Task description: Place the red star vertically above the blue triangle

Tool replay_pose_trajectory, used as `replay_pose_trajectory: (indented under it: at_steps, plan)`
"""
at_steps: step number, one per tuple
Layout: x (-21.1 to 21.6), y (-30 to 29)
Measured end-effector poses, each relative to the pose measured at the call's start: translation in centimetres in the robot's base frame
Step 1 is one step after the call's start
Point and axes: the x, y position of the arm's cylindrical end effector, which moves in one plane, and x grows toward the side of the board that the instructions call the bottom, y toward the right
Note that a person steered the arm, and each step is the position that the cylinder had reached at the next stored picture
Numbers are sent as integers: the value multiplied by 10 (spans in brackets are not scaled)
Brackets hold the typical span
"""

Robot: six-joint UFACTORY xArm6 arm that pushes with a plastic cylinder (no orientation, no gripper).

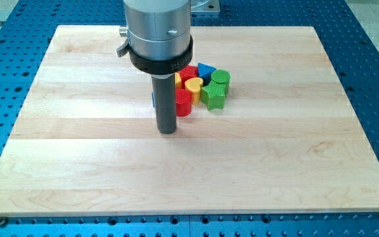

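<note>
The arm's grey housing [158, 26] is cut off by the view's top edge. The rod [166, 102] covers the left part of the block cluster: a blue block [153, 99] shows only as a sliver at the rod's left edge, shape indeterminable; a yellow block [177, 78] shows only a sliver beside the rod. The red block [183, 103] is partly hidden by the rod. My tip [168, 131] is visible.

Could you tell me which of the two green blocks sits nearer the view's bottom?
The green star, below the rounder green block, right of my tip.
</note>
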Motion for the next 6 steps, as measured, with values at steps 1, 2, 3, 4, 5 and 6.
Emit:
replay_pose_trajectory:
  at_steps: [1,2,3,4,5,6]
  plan:
    - [0,0]
    - [-1,0]
    - [-1,-1]
    - [-10,-14]
    - [-29,7]
    - [-22,21]
